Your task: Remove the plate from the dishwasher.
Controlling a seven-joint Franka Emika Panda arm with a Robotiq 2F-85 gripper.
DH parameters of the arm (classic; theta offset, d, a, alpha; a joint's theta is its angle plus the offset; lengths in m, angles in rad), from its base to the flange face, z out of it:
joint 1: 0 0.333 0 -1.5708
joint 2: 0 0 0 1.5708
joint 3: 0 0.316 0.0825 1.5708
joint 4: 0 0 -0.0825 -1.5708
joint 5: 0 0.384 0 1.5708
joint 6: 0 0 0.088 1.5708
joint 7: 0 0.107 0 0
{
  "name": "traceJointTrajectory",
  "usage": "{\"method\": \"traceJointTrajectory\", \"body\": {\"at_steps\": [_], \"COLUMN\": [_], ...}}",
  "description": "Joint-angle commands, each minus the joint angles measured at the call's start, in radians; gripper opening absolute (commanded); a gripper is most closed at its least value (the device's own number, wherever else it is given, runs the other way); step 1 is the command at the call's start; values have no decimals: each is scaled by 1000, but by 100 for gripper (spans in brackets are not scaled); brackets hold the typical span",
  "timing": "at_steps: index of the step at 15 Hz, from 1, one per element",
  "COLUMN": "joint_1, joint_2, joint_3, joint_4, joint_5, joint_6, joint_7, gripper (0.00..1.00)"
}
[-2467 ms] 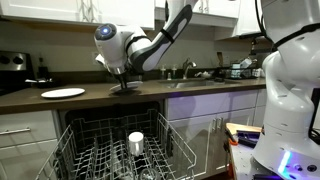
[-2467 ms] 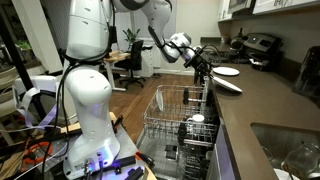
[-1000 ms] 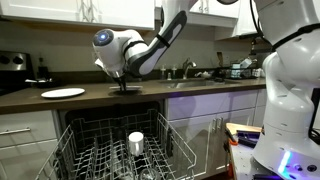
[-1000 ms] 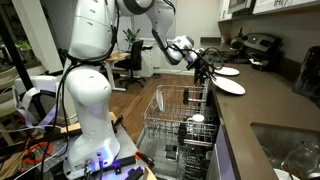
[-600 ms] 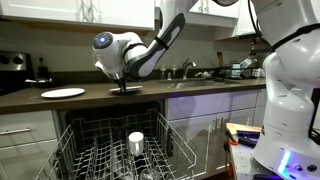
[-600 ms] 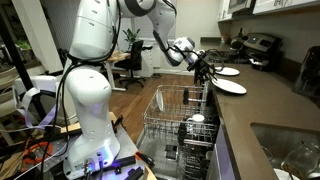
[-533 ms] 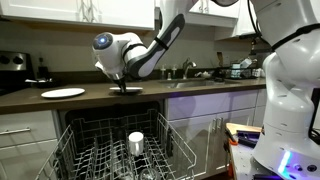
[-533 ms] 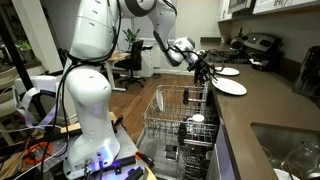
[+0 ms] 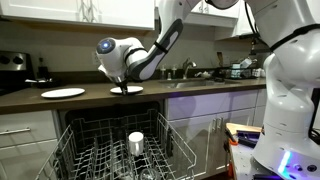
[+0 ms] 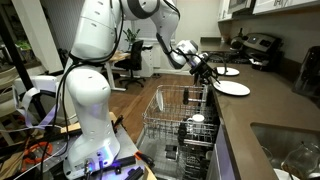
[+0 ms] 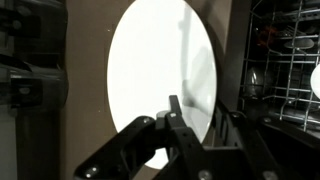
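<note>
Plate [image 10: 235, 88] is being released by the opening jaws, on the desk [image 10: 262, 112] above the dishwasher [image 10: 166, 108].

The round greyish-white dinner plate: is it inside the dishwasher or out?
Out. The plate lies on the dark countertop, above the white wire rack.

Arm [image 9: 168, 35] descends from top of frame in exterior view, forearm slanting toward white wrist [image 9: 112, 52]. Gripper [image 9: 127, 84] slants downward, low. Wrist view: dark fingers [image 11: 176, 112] rise from bottom edge; whether clamped or parted unclear.
</note>
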Motion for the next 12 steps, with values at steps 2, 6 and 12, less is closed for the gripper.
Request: {"method": "traceJointTrajectory", "body": {"at_steps": [2,6,12], "joint_1": [-21,-27,-36], "joint_2": [8,-6,-25], "joint_3": [3,10,26], "joint_4": [18,18,3], "joint_5": [-3,11,67], "joint_6": [31,44,123], "joint_7": [-15,-32,-85], "gripper": [49,69,81]}}
